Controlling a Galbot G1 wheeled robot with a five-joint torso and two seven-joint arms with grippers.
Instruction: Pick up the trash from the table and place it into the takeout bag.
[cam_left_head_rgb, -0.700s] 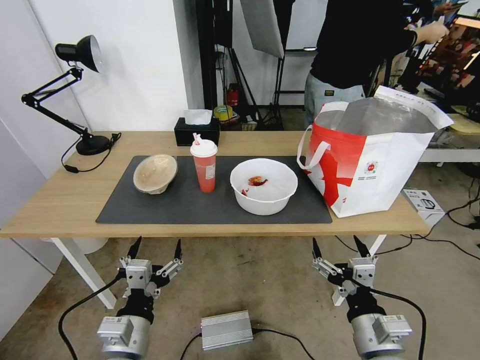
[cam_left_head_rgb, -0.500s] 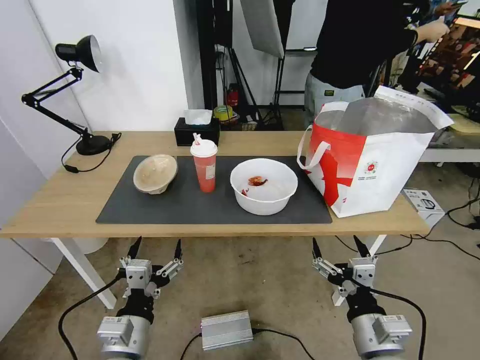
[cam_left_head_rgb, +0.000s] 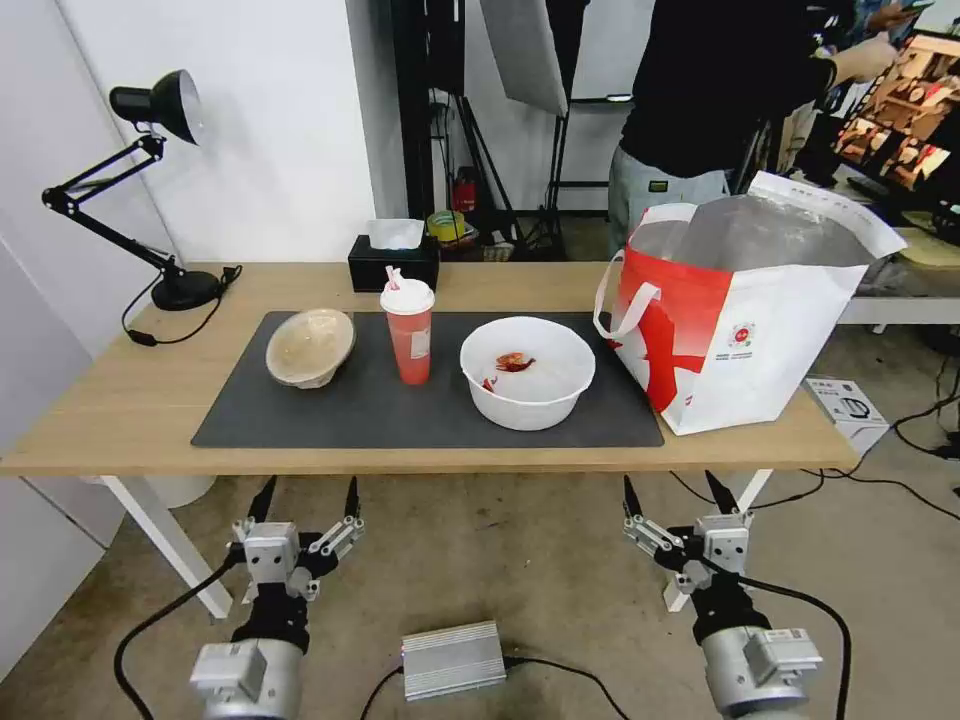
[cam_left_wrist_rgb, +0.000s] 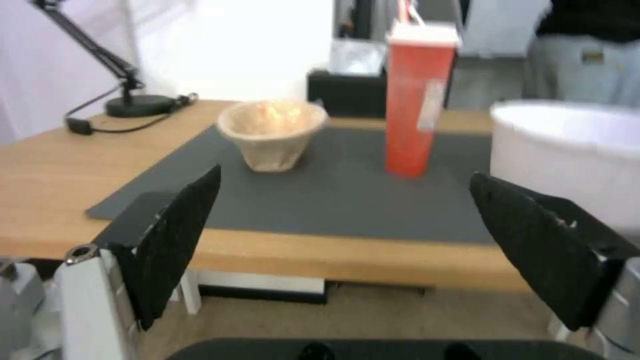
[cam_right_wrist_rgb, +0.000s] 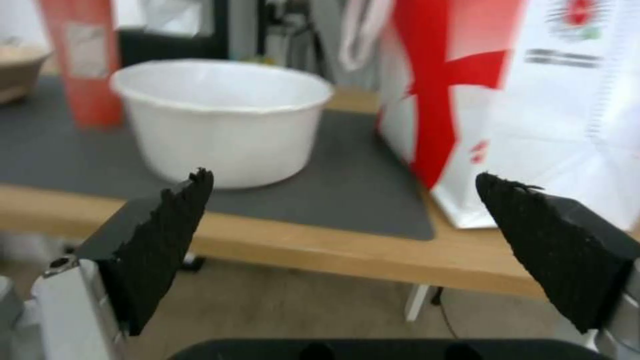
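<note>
Trash is sitting in a row on the dark grey mat (cam_left_head_rgb: 420, 415) that covers the middle of the table (cam_left_head_rgb: 120, 400): a tan pulp bowl (cam_left_head_rgb: 309, 346) is standing upright on its base toward the robot's left, a red drink cup (cam_left_head_rgb: 408, 330) with a white lid and pink straw is standing upright near it, and a wide white plastic bowl (cam_left_head_rgb: 527, 372) holding red food bits is resting just beside the cup. Just beside that white bowl, the takeout bag (cam_left_head_rgb: 745, 320) is standing open at the table's right end, its silver lining showing and one white loop handle hanging toward the bowl. Behind the cup, a black tissue box (cam_left_head_rgb: 393, 262) is sitting at the table's far edge, and a black desk lamp (cam_left_head_rgb: 130, 180) is standing at the far left corner with its cord trailing across the wood. Below the table's near edge, the left gripper (cam_left_head_rgb: 306, 498) is hanging over the floor with its fingers spread wide and holding nothing, and the right gripper (cam_left_head_rgb: 672, 492) is hanging likewise, fingers apart and empty. A small metal box (cam_left_head_rgb: 452, 659) is lying on the floor between the two arms. A person is standing behind the bag, touching nothing on the table.
</note>
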